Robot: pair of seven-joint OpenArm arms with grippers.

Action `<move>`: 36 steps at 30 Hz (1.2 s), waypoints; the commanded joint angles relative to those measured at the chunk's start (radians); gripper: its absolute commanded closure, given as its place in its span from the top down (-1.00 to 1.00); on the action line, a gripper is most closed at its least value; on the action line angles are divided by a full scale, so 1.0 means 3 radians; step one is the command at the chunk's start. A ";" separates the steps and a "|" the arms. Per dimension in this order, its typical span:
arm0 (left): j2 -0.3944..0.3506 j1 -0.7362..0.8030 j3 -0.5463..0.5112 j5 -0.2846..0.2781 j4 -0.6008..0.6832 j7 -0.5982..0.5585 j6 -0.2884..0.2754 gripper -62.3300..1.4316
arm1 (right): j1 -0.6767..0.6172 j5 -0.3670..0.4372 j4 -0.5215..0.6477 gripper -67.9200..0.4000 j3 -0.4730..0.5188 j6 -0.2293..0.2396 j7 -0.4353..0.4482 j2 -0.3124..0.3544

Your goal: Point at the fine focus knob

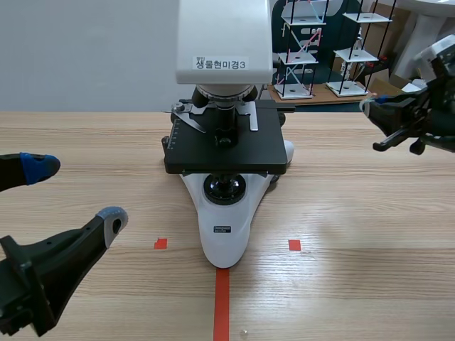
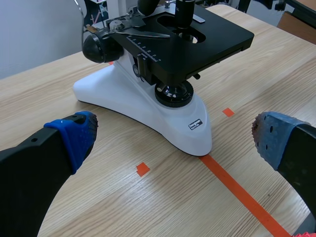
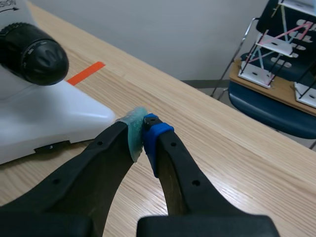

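A white microscope (image 1: pixel 222 227) with a black stage (image 1: pixel 226 145) stands at the middle of the table. In the right wrist view its black focus knob (image 3: pixel 34 52) shows, a smaller fine knob (image 3: pixel 48 58) at its centre, above the white base (image 3: pixel 44 116). My right gripper (image 3: pixel 143 132) is shut on nothing, its tips close to the base's edge and well short of the knob. In the scene view that gripper (image 1: pixel 368 108) hangs to the right of the stage. My left gripper (image 1: pixel 77 193) is open, low and left of the microscope. The knob on the other side (image 2: pixel 101 47) shows ahead of the left gripper (image 2: pixel 175 138).
Orange-red tape marks lie on the wooden table (image 1: pixel 355 213) in front of the microscope. Beyond the table's far right edge stand a chair (image 3: pixel 276 106) and stick-and-plate models (image 1: pixel 298 50).
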 commanded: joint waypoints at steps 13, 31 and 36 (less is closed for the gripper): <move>0.0008 0.0006 -0.0018 -0.0029 0.0015 -0.0053 -0.0004 1.00 | 0.0141 -0.0247 0.0010 -0.98 -0.0061 0.0039 0.0186 -0.0165; 0.0008 0.0006 -0.0018 -0.0029 0.0015 -0.0052 -0.0004 1.00 | 0.0141 -0.0247 0.0010 -0.98 -0.0061 0.0039 0.0186 -0.0165; 0.0008 0.0006 -0.0018 -0.0029 0.0015 -0.0052 -0.0004 1.00 | 0.0141 -0.0247 0.0010 -0.98 -0.0061 0.0039 0.0186 -0.0165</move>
